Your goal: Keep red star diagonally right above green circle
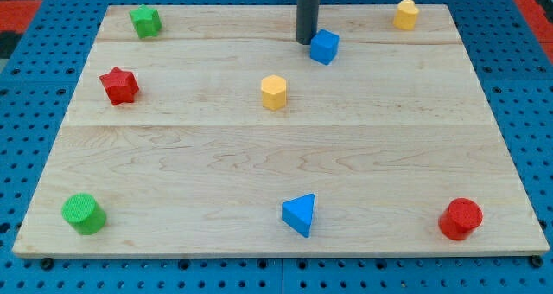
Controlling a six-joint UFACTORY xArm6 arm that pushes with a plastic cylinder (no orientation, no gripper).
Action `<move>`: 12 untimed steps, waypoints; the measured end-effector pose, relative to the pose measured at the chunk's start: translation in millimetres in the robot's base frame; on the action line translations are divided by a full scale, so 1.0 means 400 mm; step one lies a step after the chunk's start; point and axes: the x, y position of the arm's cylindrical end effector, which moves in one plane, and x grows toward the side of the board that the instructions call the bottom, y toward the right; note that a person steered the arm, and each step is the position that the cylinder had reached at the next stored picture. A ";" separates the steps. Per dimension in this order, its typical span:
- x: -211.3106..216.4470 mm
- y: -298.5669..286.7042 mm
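The dark rod came down from the top of the frame, just right of centre, and my tip (305, 41) stood on the wooden surface (285, 160) in the upper middle. It was a bare rod with no fingers on it, so there was nothing to open or close, and it had hold of nothing. Right beside the tip, on its right and a shade lower, sat the blue cube (324, 47), so close that I could not tell whether the two touched.

The red star (119, 86) lay well away from the tip, over at the left of the frame and a little lower than it. The green circle (84, 214), a short cylinder, stood in the lower left corner, far from the tip; the red star was above it and slightly to its right.

Other blocks were scattered about: a green star (145, 21) at the upper left, a yellow hexagon (274, 92) near the middle, below and left of the tip, another yellow block (406, 14) at the upper right, a blue triangle (300, 214) at the bottom centre and a red cylinder (460, 219) at the lower right.

I saw no brand, label or writing on the blocks, the rod or the surface.
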 end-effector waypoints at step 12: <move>0.386 -0.757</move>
